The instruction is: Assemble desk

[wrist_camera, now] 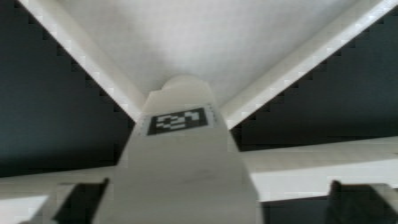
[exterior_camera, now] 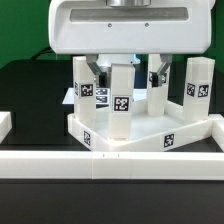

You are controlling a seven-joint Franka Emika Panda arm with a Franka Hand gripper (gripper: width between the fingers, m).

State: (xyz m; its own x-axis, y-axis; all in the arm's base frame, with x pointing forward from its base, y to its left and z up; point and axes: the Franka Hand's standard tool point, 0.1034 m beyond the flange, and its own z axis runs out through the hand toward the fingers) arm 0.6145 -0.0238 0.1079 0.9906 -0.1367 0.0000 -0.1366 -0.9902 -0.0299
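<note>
Pincer (exterior_camera: pixel 124 72) is hanging wide open around an upright leg (exterior_camera: pixel 121 96) on the tabletop (exterior_camera: pixel 150 133), fingers (exterior_camera: pixel 157 72) not clamping it. Tabletop is lying on the black table (exterior_camera: pixel 30 95), three more legs standing on it.

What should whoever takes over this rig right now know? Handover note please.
End effector: open, straddling a leg, not clamped.
Tabletop: upside down against the border rails, one corner toward the camera in the exterior view.
Legs: four upright at its corners; the near leg sits between the fingers, the others at and behind the end effector.
Done: all four legs standing in place.
Left: cannot tell whether each is fully seated; check.
</note>
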